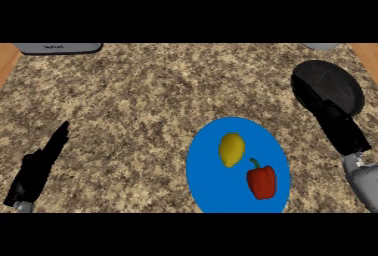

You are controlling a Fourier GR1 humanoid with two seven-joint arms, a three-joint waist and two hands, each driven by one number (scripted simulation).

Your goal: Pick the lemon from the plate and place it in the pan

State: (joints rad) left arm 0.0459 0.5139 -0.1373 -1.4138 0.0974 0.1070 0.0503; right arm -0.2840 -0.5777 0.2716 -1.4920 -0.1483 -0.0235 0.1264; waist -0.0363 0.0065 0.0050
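A yellow lemon (pixel 232 149) lies on the upper middle of a blue plate (pixel 210 195), with a red bell pepper (pixel 261 182) just right of it and nearer me. The black pan (pixel 325 82) sits at the far right of the counter. My right hand (pixel 344 131) stretches up from the lower right with straight fingers, open, its tips over the pan's near edge and well right of the lemon. At the lower left my left hand (pixel 38 167) rests open, fingers pointing up, holding nothing.
A grey appliance (pixel 57 48) stands at the counter's far left edge, and a pale grey object (pixel 322 46) peeks in at the far right. Wooden strips (pixel 6 62) border both sides of the speckled counter (pixel 140 100).
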